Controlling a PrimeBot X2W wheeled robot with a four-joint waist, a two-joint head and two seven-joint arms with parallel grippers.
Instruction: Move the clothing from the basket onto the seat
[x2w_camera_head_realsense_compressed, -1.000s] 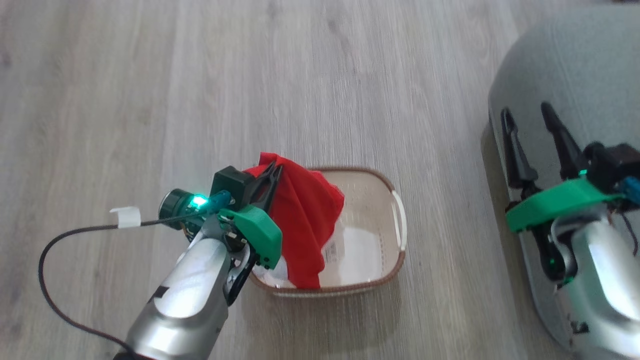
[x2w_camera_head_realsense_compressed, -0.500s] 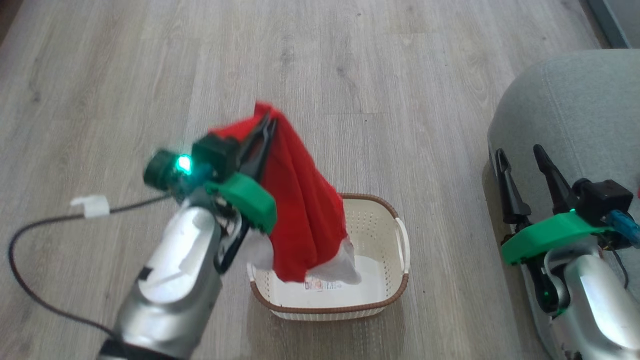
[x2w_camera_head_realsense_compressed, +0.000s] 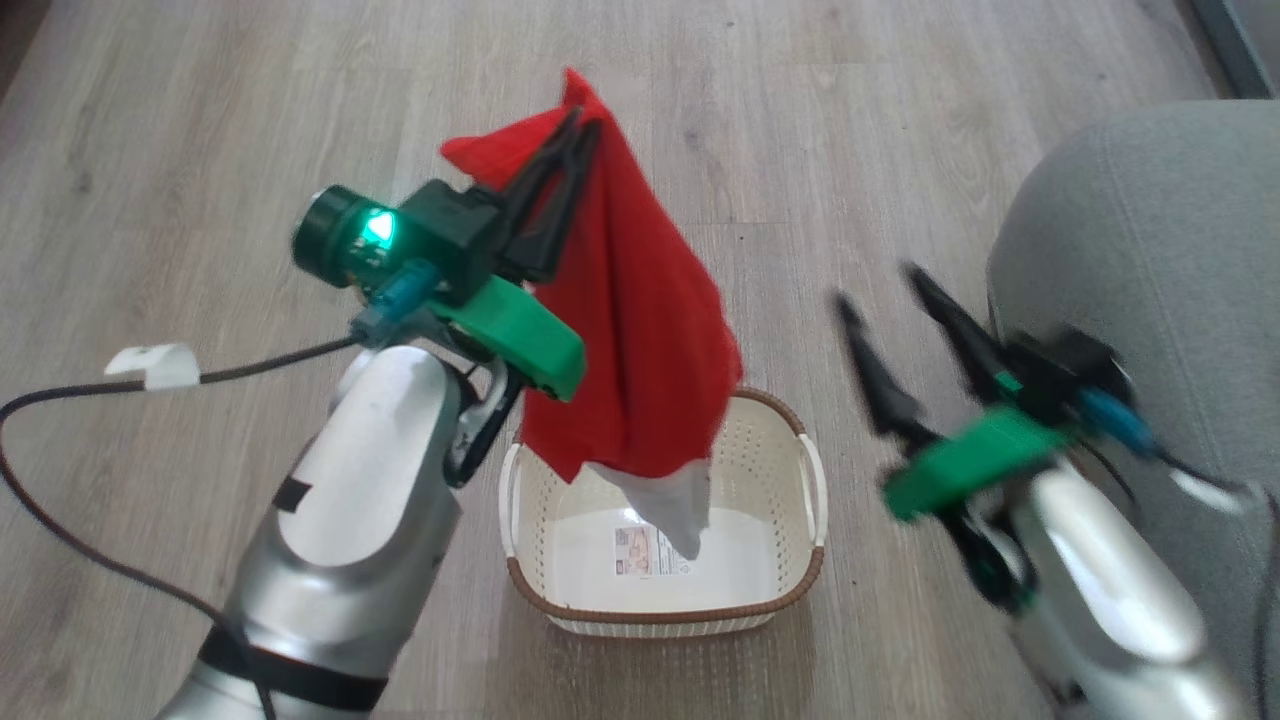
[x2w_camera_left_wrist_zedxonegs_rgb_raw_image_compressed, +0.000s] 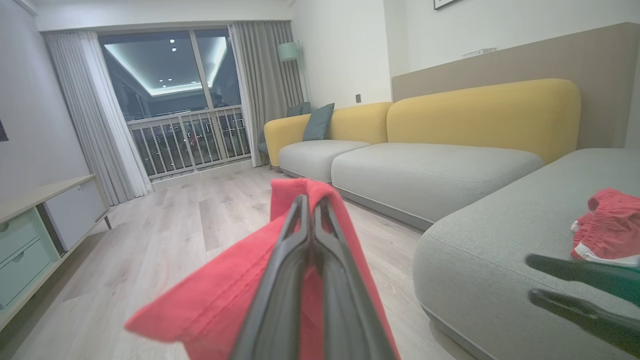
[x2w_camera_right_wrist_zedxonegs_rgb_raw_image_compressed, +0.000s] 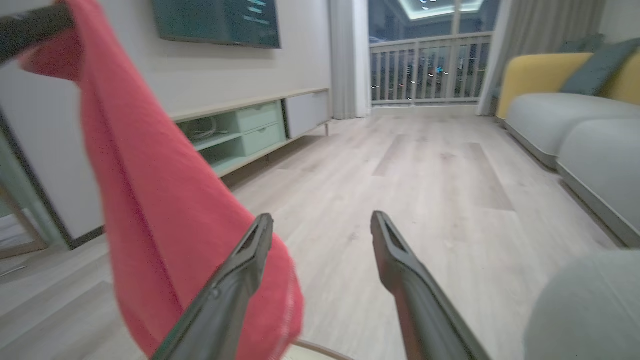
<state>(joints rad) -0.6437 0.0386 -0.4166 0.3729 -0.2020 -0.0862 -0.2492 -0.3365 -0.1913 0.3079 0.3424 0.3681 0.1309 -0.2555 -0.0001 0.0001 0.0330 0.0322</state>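
Observation:
My left gripper is shut on a bright red garment and holds it high, so its white trim dangles just over the cream basket. The basket's label shows on its bare bottom. In the left wrist view the shut fingers pinch the red fabric. A second red garment lies on the grey-green seat. My right gripper is open and blurred, between the basket and the seat. In its own view the gripper is open beside the hanging garment.
A black cable with a white tag trails over the wooden floor at the left. A yellow-backed sofa runs along the wall. A low cabinet with green drawers stands across the room.
My left gripper has lifted the red garment up out of the basket. My right gripper has swung left, off the seat's edge toward the basket. The head camera has shifted too.

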